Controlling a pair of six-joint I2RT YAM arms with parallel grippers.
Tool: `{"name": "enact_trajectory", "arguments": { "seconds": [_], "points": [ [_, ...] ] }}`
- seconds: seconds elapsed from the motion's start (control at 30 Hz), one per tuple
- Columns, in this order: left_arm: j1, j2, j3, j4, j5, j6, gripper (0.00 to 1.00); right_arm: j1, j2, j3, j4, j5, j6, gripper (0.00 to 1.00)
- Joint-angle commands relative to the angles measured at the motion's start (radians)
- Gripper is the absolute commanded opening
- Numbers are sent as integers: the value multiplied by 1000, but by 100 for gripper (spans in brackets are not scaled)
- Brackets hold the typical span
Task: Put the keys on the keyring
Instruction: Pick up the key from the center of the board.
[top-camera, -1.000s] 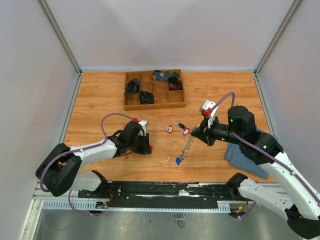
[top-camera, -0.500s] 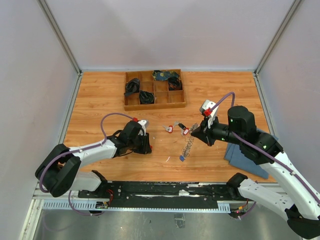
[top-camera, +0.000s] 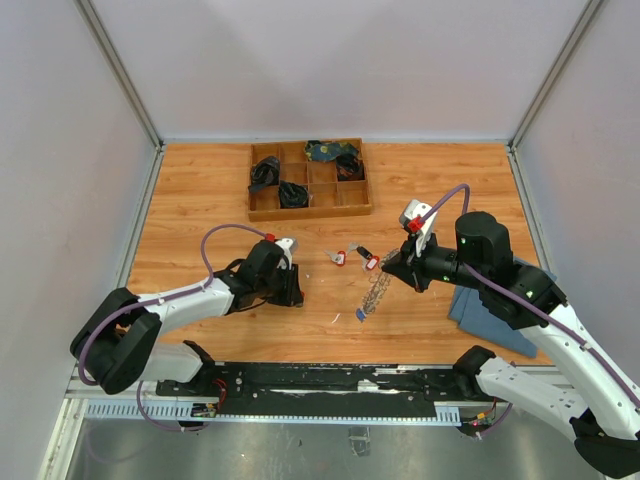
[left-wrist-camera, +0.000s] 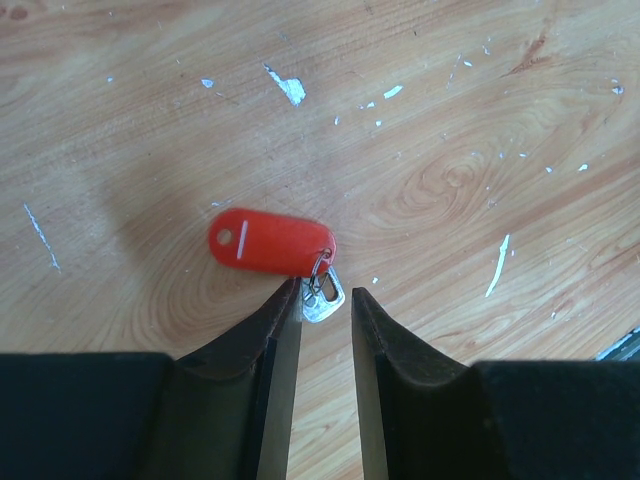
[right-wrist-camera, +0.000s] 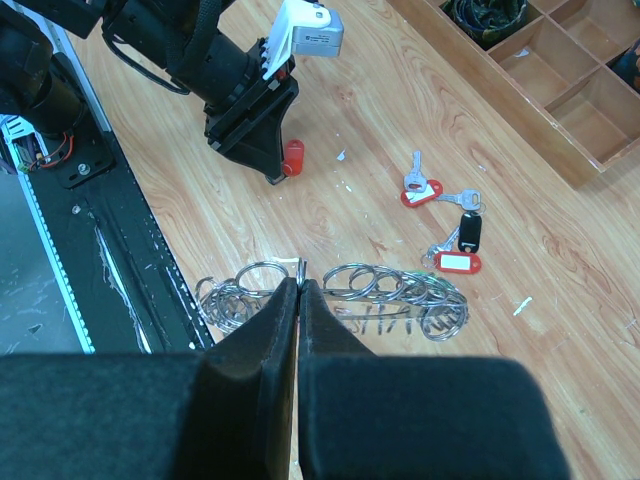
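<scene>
My left gripper (top-camera: 292, 292) is low over the table with its jaws slightly apart. In the left wrist view (left-wrist-camera: 325, 300) the silver head of a key (left-wrist-camera: 323, 297) with a red plastic tag (left-wrist-camera: 270, 241) lies between the fingertips, against the left finger. My right gripper (top-camera: 388, 266) is shut on the keyring (top-camera: 374, 293), which hangs down with a blue key at its lower end. In the right wrist view (right-wrist-camera: 300, 285) the ring (right-wrist-camera: 400, 290) carries many small split rings. More keys, red- and black-tagged (top-camera: 352, 258), lie between the arms, also seen in the right wrist view (right-wrist-camera: 455, 240).
A wooden compartment tray (top-camera: 262, 212) with dark items stands at the back. A blue cloth (top-camera: 478, 312) lies under the right arm. The black base rail (top-camera: 320, 378) runs along the near edge. White specks dot the wood.
The hanging keyring has swung a little to the right and its blue key sits slightly higher. My left gripper has shifted only slightly.
</scene>
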Motion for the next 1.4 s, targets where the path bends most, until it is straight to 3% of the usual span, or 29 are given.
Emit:
{"name": "enact_trajectory", "arguments": {
  "seconds": [0.0,0.4,0.93,1.37],
  "points": [
    [7,-1,28,11,-3,12,32,-17,-19,-3,39,-14,10,1],
    [7,21,34,29,9,18,31,-17,-21,-1,35,-10,10,1],
    [7,48,37,42,11,22,23,-18,-24,2,26,-5,10,1],
    [7,-10,42,55,51,43,1,-18,-23,-1,25,-1,10,1]
  ]
}}
